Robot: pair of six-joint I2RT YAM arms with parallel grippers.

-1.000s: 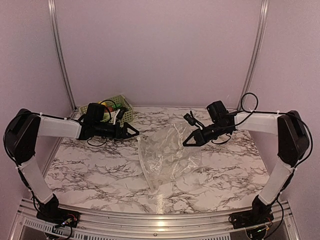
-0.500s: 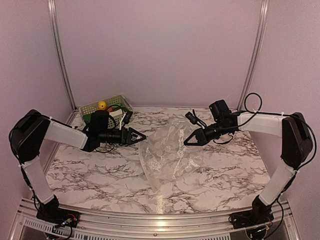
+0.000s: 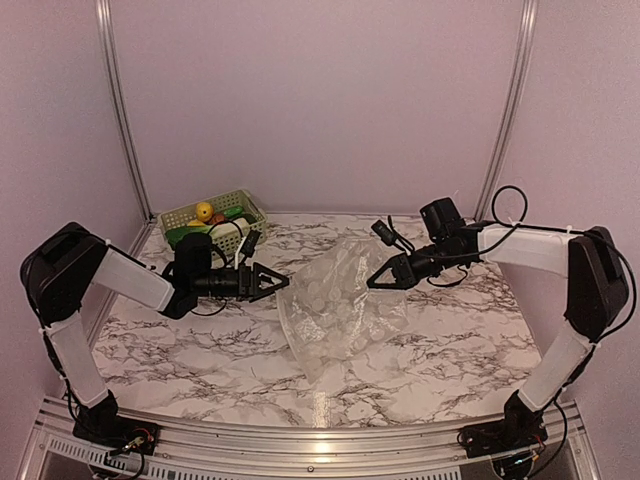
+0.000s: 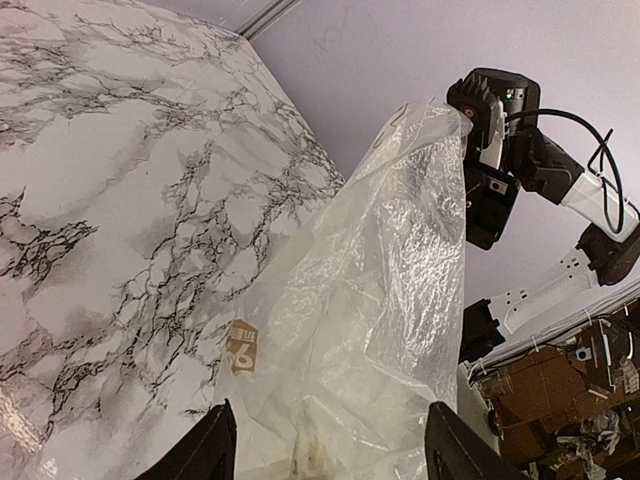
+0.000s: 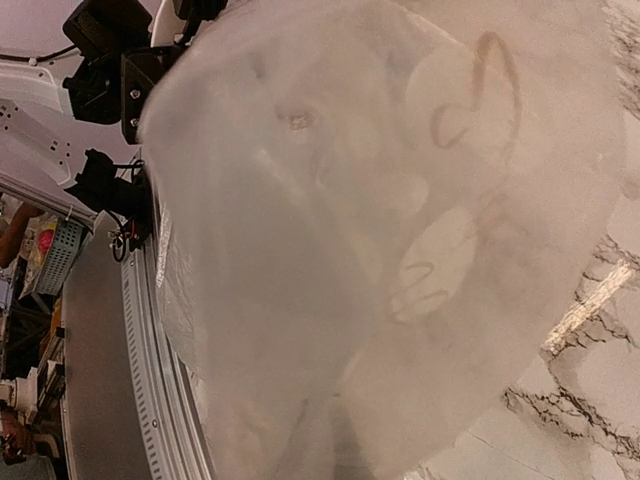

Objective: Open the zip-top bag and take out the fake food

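Note:
The zip-top bag (image 3: 335, 312) is clear and crumpled, its lower part on the marble table (image 3: 190, 350) and its upper edge lifted. My right gripper (image 3: 373, 281) is shut on that raised edge. In the right wrist view the bag (image 5: 380, 220) fills the frame and hides the fingers. My left gripper (image 3: 272, 282) is open and level, pointing at the bag's left side. In the left wrist view the bag (image 4: 390, 300) hangs just beyond and between the fingertips (image 4: 205, 450). The fake food (image 3: 204, 210), yellow, green and orange pieces, lies in the basket. The bag looks empty.
The light green lattice basket (image 3: 243, 203) stands at the back left corner, behind my left arm. Pale walls with metal posts (image 3: 118, 110) close in the back and sides. An aluminium rail (image 3: 320, 440) runs along the near edge between the arm bases.
My left arm has come away from the basket, lower and to the right, up to the bag's left side, with its jaws somewhat narrower. The right gripper keeps its hold, barely moved.

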